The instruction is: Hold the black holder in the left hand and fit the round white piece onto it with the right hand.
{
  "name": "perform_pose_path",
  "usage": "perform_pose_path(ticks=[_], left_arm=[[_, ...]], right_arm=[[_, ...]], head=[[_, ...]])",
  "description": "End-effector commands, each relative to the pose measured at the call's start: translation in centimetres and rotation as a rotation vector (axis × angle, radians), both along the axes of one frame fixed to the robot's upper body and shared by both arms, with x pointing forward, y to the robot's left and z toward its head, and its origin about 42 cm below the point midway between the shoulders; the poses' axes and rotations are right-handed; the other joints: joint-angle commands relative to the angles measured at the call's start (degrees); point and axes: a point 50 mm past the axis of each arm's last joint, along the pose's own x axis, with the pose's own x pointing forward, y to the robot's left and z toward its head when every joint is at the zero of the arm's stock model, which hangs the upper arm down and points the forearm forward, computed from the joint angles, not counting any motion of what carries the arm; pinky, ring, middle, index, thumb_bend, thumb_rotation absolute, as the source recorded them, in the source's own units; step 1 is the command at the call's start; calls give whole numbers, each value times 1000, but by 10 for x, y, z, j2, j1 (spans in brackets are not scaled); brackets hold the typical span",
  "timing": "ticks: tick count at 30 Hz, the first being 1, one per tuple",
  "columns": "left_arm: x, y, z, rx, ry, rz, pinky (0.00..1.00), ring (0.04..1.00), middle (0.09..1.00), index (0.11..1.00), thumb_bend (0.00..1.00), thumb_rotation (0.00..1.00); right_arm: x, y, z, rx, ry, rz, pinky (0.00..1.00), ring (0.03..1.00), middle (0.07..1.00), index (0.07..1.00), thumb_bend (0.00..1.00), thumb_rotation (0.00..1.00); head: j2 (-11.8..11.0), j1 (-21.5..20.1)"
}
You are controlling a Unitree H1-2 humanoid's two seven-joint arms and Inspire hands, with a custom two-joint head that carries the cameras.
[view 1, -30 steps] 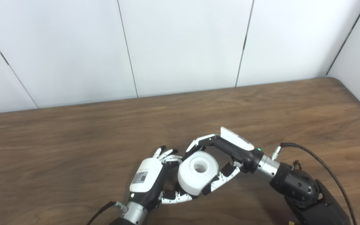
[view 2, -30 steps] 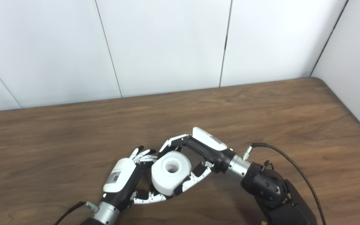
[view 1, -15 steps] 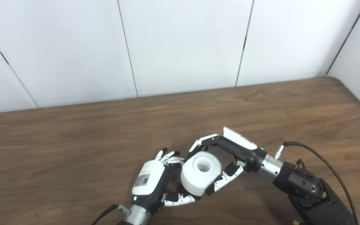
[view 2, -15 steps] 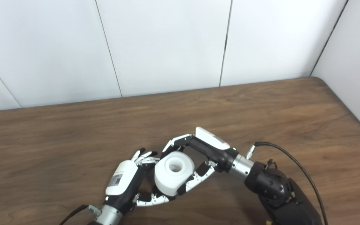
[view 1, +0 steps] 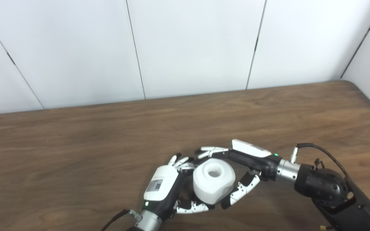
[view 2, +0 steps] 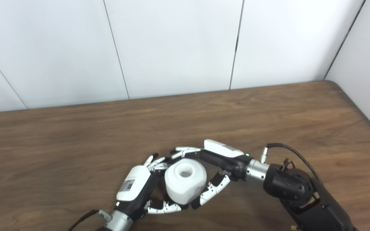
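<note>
Now at the fitting step, near the bench's front edge. Right hand (view 1: 241,171) has opened off the round white piece (view 1: 214,180), bore upward. Left hand (view 1: 169,187) curls beside and under it; black holder hidden, grip unclear. Next, likely: open the right hand further and draw it away.

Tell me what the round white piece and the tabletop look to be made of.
Round white piece: probably plastic, perhaps 3D-printed; matte and opaque, with soft shading, no sharp glints, and a moulded central hole.

Tabletop: wood or a wood-look laminate; brown, with grain streaks running lengthwise and a dull satin sheen. The frames cannot show which.
</note>
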Motion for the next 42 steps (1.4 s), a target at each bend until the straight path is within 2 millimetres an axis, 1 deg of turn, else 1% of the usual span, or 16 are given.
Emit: perform_pose_path(ticks=[1, 8, 12, 14, 19, 28, 32, 36, 42], left_arm=[[1, -8, 2, -19, -10, -7, 1000, 890, 732, 482, 524, 64], [3, -8, 3, -19, -16, -3, 1000, 886, 727, 482, 524, 64], [3, -8, 3, -22, -14, -2, 1000, 888, 726, 482, 524, 64], [3, -7, 3, -22, -15, -1, 1000, 887, 725, 482, 524, 64], [4, -3, 2, -25, -17, 3, 1000, 885, 722, 482, 524, 64], [10, 13, -2, 17, -51, 16, 1000, 882, 722, 482, 524, 63], [15, 24, -3, 38, -60, 41, 1000, 890, 724, 482, 524, 61], [19, 32, -4, 57, -77, 52, 1000, 878, 721, 483, 524, 62], [23, 39, -5, 72, -75, 50, 1000, 879, 725, 484, 524, 61]], right_arm=[[-7, -1, 2, -41, 24, 41, 837, 993, 998, 981, 853, 331], [-7, -7, 6, -35, 25, 29, 857, 1000, 1000, 994, 891, 269], [-7, -9, 7, -30, 18, 27, 860, 1000, 1000, 979, 881, 237], [-7, -10, 7, -28, 18, 28, 838, 1000, 1000, 975, 874, 226], [-6, -11, 8, -23, 14, 24, 820, 1000, 1000, 969, 844, 203], [-4, -8, 10, -2, -8, 1, 819, 1000, 1000, 941, 808, 206], [-1, -9, 17, 18, -55, -16, 799, 1000, 1000, 922, 798, 181], [2, -11, 24, 23, -74, -40, 791, 995, 1000, 896, 784, 193], [4, -14, 33, 67, -119, -56, 799, 1000, 1000, 873, 777, 167]], head=[[1, 0], [1, -2], [2, -2], [2, -4], [3, -7], [-4, -14], [-5, -19], [-6, -23], [-7, -28]])
